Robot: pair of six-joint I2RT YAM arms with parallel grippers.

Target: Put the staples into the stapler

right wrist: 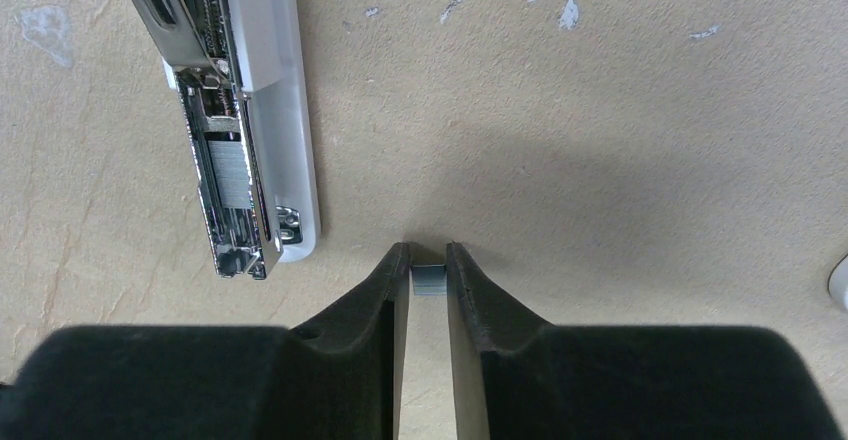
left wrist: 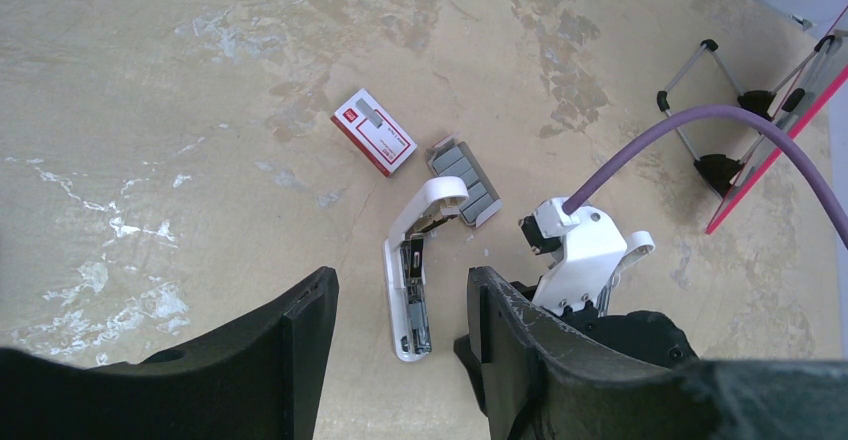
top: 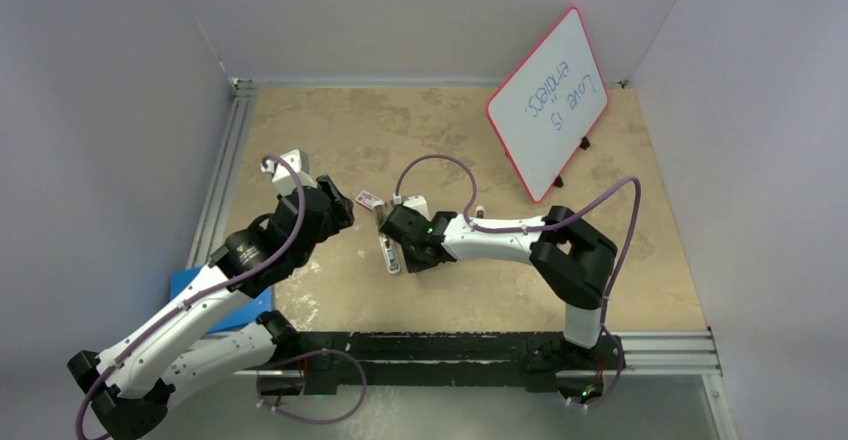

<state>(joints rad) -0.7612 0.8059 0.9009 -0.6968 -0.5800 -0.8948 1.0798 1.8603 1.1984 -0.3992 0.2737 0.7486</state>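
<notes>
Obs., all three views.

- Right gripper (right wrist: 428, 260): fingers nearly together, clamped on a short grey staple strip (right wrist: 430, 280) that sits right at the tips. The tips are low over the table (right wrist: 640, 140). I cannot tell whether they touch it.
- Stapler (left wrist: 412, 282): lies flat on the table near the middle, opened out. Its white lid (left wrist: 434, 198) is swung back and the chrome channel faces up. In the right wrist view the channel's open end sits just left of the right gripper's tips, near them but apart. A grey ribbed piece lies inside the channel; I cannot tell whether it is staples or the pusher.
- Staples (left wrist: 466, 174): grey strips packed in their small tray, which lies just beside the lid's rounded end on the far side.
- Sleeve (left wrist: 373, 132): red and white, lying flat. It is separate from the tray, a little beyond it and to the left in the left wrist view.
- Left gripper (left wrist: 400, 280): fingers about half open with nothing between them. It is held above the table, its camera looking down on the stapler. In the top view it sits to the left of the stapler and sleeve, clear of both.
- Whiteboard (top: 548, 100): red-framed with blue handwriting, propped at the far right, well apart from the work.
</notes>
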